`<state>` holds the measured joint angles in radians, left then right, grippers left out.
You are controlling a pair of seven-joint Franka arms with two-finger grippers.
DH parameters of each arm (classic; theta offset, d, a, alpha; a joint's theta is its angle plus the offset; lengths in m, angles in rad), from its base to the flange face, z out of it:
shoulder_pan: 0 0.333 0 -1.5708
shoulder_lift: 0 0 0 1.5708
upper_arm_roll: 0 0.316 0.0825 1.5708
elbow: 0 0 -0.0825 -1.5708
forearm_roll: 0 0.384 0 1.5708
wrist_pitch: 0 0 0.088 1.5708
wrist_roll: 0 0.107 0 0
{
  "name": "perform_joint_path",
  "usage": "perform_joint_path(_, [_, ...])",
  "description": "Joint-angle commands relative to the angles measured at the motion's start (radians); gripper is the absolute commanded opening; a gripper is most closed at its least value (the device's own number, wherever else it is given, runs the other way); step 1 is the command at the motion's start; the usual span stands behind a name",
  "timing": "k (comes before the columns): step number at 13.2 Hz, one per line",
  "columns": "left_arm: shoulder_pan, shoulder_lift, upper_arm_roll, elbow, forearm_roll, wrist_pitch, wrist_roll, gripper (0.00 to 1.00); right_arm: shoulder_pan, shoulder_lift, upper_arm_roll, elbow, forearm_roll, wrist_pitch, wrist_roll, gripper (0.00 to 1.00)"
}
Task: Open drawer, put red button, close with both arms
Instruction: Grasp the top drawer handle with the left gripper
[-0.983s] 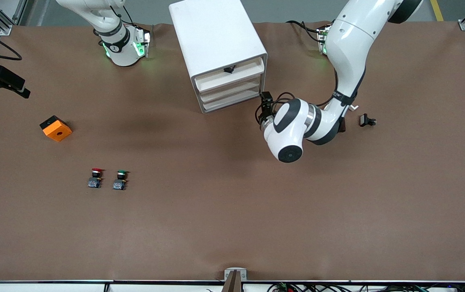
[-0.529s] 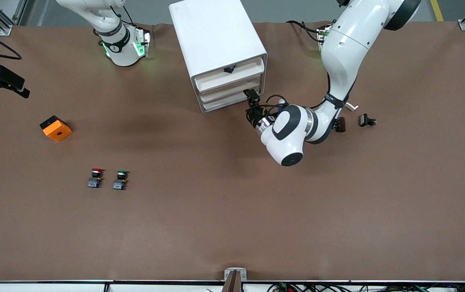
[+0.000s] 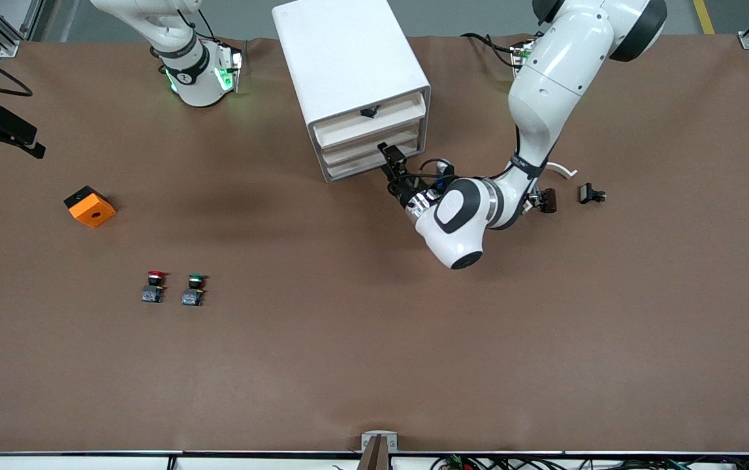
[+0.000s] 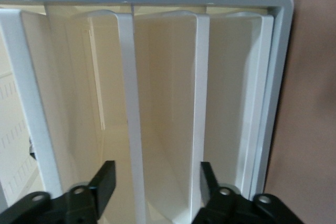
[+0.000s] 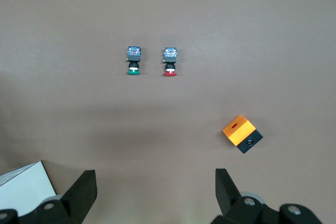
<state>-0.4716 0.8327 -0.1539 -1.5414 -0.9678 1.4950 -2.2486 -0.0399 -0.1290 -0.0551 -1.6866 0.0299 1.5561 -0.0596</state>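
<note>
Left hand (image 3: pixel 384 153) has swung in to the cabinet's (image 3: pixel 348 59) drawer (image 3: pixel 369 145), fingers (image 4: pixel 105 179) narrowing astride its front edge; opening's imminent. Right hand (image 5: pixel 152 192) waits released; red button (image 3: pixel 153 286) sits untouched on the bench (image 3: pixel 374 339).

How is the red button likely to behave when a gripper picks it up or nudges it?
The red button is tiny, so probably light. It lies on its side with a round cap, so a nudge might swing or roll it. Its block base looks stiff and flat-sided, likely the better place for jaws.

Left end effector (image 4: pixel 157 182) fingers (image 4: pixel 105 179) straddle drawer (image 4: pixel 163 103) front edges in cabinet (image 4: pixel 281 77).
</note>
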Motion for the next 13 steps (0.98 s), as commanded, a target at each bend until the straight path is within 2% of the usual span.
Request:
perform_joint_path(1, [-0.002,0.017,-0.007,0.023,-0.052,-0.067,0.049,0.63,-0.023,-0.001,0.009,0.001,-0.005,0.001,-0.016,1.0])
perform_joint_path(3, [-0.001,0.02,-0.007,0.023,-0.068,-0.111,0.072,0.63,-0.025,-0.001,0.008,-0.002,-0.002,0.001,-0.019,1.0])
perform_joint_path(7, [-0.015,0.029,-0.007,0.02,-0.106,-0.111,0.139,0.62,-0.031,-0.001,0.008,-0.002,-0.001,0.002,-0.02,1.0])
perform_joint_path(9, [-0.022,0.045,-0.007,0.021,-0.106,-0.111,0.138,0.61,-0.034,0.0,0.008,-0.002,0.001,0.004,-0.023,1.0])
perform_joint_path(10, [-0.03,0.057,-0.007,0.021,-0.111,-0.111,0.135,0.56,-0.038,0.0,0.008,-0.004,0.001,0.004,-0.025,1.0])
perform_joint_path(13, [-0.059,0.068,-0.007,0.021,-0.111,-0.111,0.101,0.56,-0.043,0.002,0.008,-0.005,0.002,0.004,-0.026,1.0])
